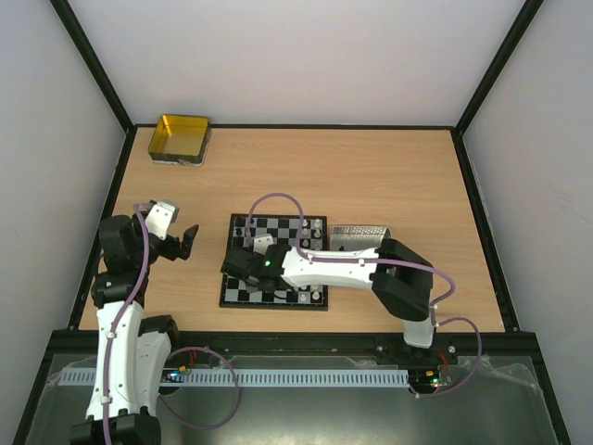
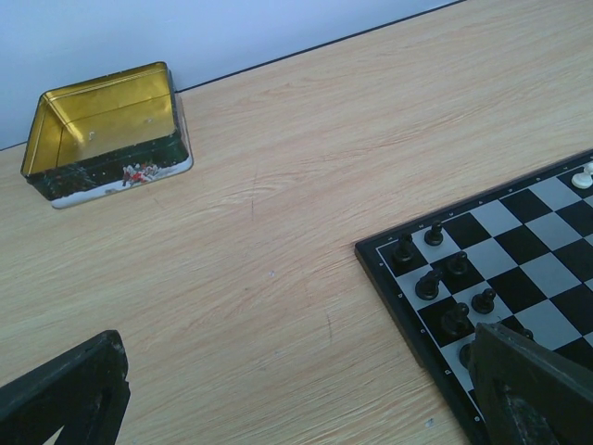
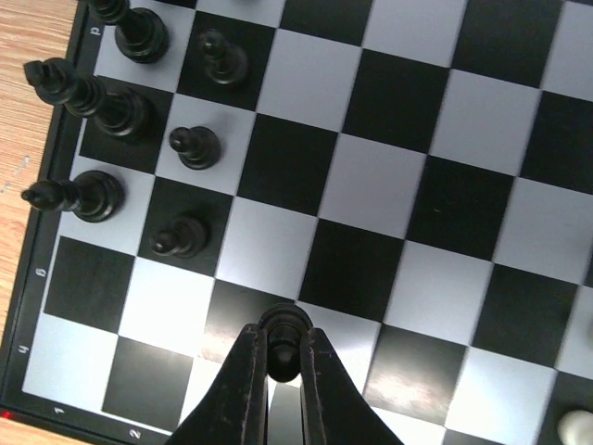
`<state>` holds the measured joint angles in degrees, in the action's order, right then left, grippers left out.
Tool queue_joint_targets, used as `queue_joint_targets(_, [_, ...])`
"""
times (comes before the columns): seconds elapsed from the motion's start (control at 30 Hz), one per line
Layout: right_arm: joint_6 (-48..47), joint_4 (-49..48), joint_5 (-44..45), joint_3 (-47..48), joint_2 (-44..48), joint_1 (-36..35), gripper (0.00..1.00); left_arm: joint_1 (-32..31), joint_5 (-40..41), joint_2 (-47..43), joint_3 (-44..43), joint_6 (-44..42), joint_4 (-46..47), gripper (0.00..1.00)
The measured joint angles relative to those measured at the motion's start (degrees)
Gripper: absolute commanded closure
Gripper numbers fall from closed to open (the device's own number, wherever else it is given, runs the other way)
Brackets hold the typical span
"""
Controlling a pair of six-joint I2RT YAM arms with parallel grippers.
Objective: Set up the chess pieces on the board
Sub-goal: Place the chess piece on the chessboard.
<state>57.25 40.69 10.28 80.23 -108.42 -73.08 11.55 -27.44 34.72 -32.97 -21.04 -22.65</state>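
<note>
As right fingers (image 3: 246,385) pinch black piece (image 3: 283,345), left fingers (image 2: 74,389) spread, board (image 3: 371,185) rim seemingly numbered.

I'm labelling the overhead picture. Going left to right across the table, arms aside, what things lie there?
In order: gold tin → chessboard → grey metal tray.

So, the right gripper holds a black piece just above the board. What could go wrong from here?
1. The right gripper pinches the black pawn with its fingertips only, so the pawn may tilt or topple when released on the board.
2. The standing black pieces are close together. Lowering the gripper beside them could knock one over.
</note>
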Motion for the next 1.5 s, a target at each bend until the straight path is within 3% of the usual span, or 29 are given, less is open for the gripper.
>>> queue_joint_targets(0.4, [-0.2, -0.3, -2.5, 8.4, -10.0, -3.3, 0.94, 0.0, 0.0, 0.0, 0.0, 0.0, 0.0, 0.01])
queue_joint_targets(1.5, [-0.7, 0.8, -2.3, 12.5, -13.3, -3.4, 0.92, 0.0, 0.0, -0.1, 0.0, 0.0, 0.0, 0.01])
